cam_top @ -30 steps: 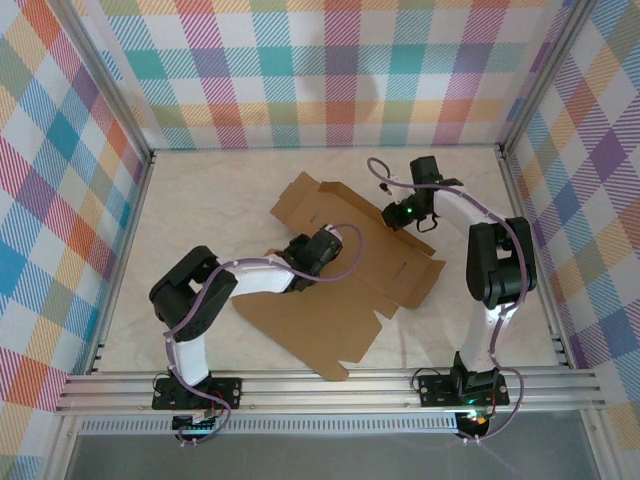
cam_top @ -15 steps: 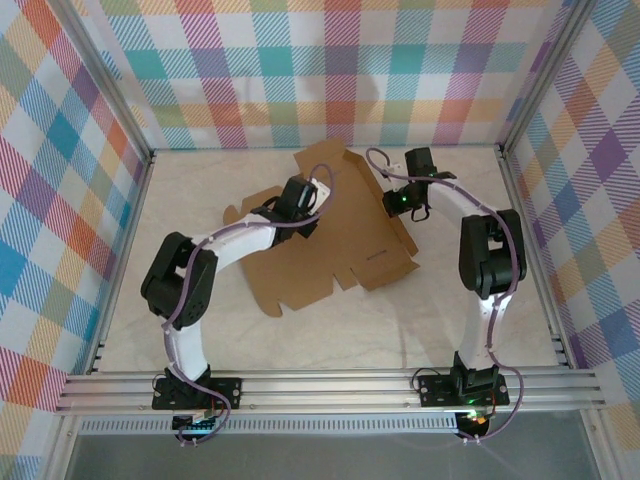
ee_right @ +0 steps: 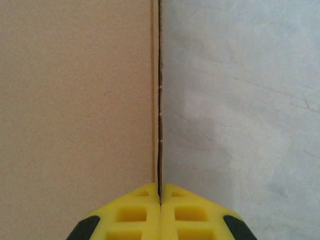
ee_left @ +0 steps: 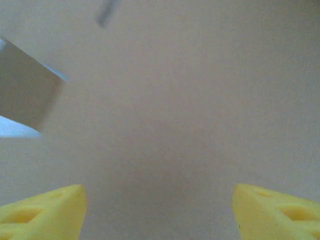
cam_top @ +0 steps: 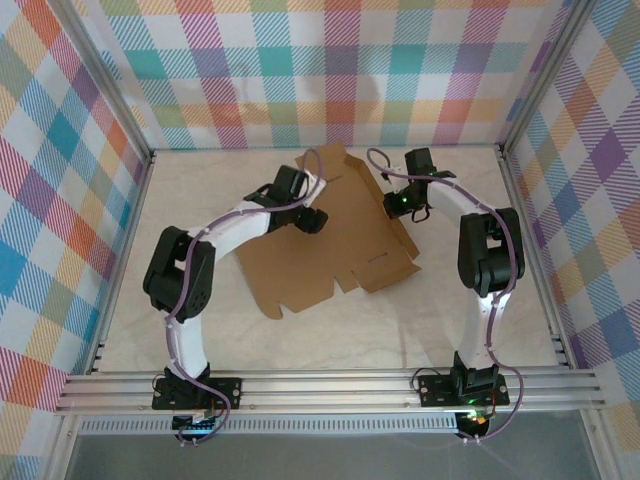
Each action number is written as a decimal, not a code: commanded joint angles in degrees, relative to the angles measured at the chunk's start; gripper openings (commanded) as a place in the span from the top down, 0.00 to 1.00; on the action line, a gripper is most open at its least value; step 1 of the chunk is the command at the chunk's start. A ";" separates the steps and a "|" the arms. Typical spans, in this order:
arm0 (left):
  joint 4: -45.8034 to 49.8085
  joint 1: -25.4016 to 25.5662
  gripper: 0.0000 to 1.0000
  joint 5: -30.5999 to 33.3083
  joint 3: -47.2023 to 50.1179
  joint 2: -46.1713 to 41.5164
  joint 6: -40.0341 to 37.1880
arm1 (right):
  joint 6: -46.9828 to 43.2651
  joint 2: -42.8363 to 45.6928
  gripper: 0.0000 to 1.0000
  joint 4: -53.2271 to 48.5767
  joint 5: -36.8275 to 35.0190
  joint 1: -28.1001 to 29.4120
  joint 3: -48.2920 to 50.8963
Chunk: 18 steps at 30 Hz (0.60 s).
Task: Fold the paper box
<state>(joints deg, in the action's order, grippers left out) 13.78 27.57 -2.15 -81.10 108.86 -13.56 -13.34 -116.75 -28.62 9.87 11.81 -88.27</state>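
1. I'm seeing a pale, marble-look table (cam_top: 200,200) spreading wall to wall.
2. Multicolour plaid walls (cam_top: 330,70) are closing it in at back, L and R.
3. Alu rails (cam_top: 330,385) are running across the near edge.

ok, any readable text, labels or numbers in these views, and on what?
No readable text anywhere.
paper box: plain brown, unprinted.
plaid walls: pattern only, no lettering.
arm bases: any marking there is too small to tell.
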 commanded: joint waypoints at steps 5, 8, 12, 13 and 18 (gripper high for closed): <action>4.16 -6.76 0.12 2.77 -7.48 -2.03 22.10 | -9.44 3.16 1.00 -7.39 2.99 0.23 -1.75; 8.48 -9.44 0.19 1.98 -12.81 2.61 25.94 | -9.74 2.34 1.00 -8.04 3.27 0.22 -3.12; 13.58 -11.33 0.43 0.41 -19.64 9.16 26.92 | -9.66 1.79 1.00 -8.49 3.88 0.21 -3.96; 14.69 -11.63 0.51 0.18 -20.88 10.39 26.77 | -9.55 1.64 1.00 -8.62 3.92 0.23 -4.32; 15.63 -11.93 0.69 -2.59 -20.14 12.16 24.72 | -9.22 1.17 1.00 -10.05 3.61 0.23 -6.17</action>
<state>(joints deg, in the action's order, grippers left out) 26.02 15.49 -2.04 -101.08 121.36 11.27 -21.54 -115.57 -37.45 12.01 11.81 -92.36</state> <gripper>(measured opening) 0.324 0.054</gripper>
